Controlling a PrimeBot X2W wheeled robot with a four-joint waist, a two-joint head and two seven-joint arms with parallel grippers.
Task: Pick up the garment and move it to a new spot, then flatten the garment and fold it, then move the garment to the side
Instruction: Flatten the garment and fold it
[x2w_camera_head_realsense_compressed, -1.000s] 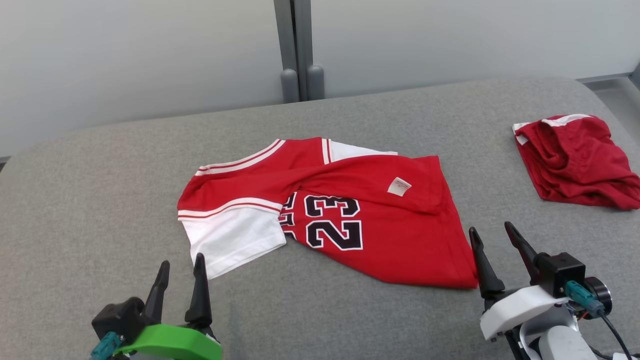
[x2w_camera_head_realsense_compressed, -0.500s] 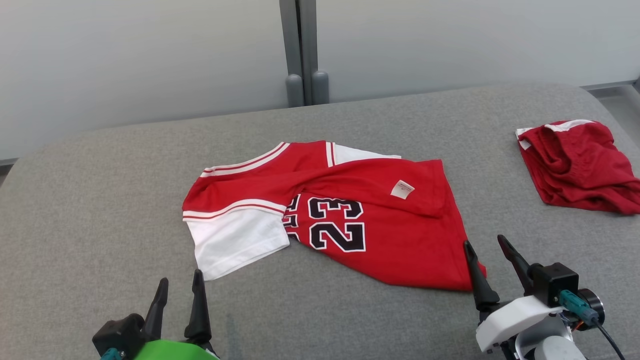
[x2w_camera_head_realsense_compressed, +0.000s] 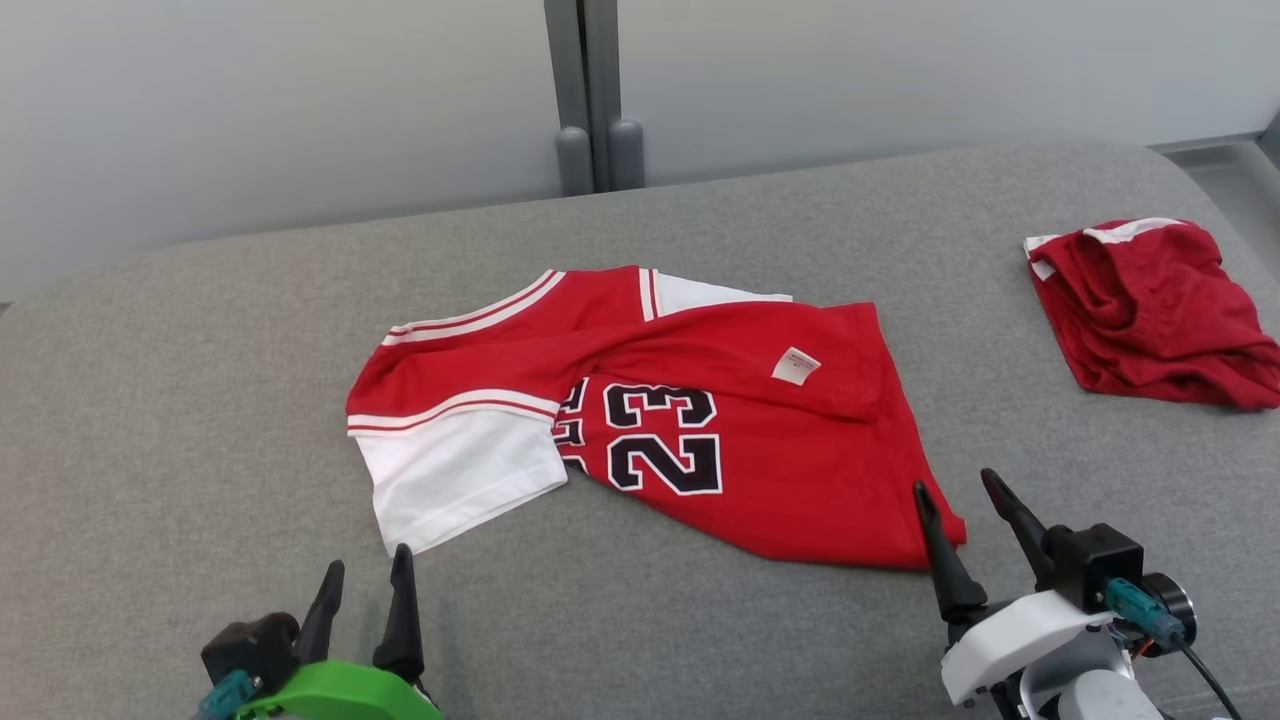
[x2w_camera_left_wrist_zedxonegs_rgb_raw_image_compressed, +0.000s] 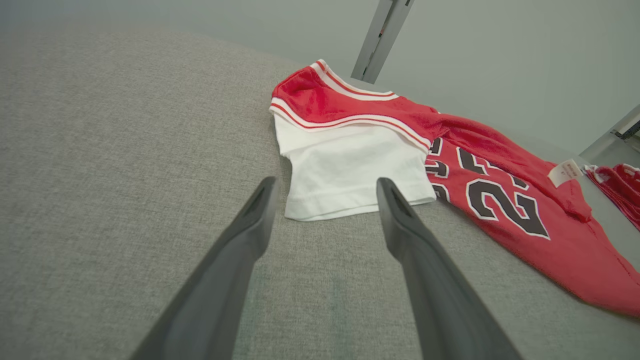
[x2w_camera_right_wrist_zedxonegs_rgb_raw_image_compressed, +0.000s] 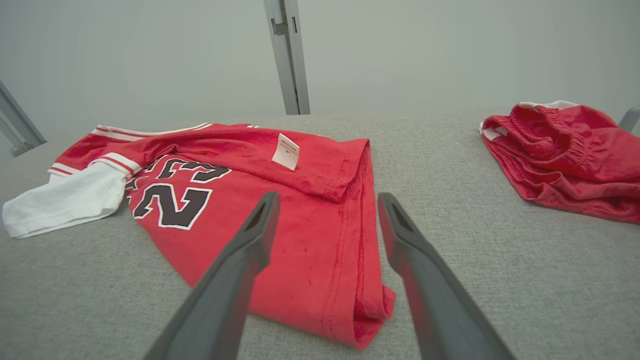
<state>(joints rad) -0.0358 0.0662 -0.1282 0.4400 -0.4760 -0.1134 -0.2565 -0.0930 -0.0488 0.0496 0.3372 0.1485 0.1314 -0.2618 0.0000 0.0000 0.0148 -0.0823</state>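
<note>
L gripper (x2w_camera_head_realsense_compressed: 369, 557): lower left, fingers spread wide, nothing held, tips just short of the white sleeve hem. Red fabric jersey (x2w_camera_head_realsense_compressed: 780, 480) w/ white sleeves and black "23": lies at centre of grey fabric-covered bench (x2w_camera_head_realsense_compressed: 200, 400), top edge folded over itself. R gripper (x2w_camera_head_realsense_compressed: 952, 480): spread wide, empty, over the jersey's near-right hem corner. Crumpled red cloth (x2w_camera_head_realsense_compressed: 1150, 320) w/ white trim: far right, well apart.
</note>
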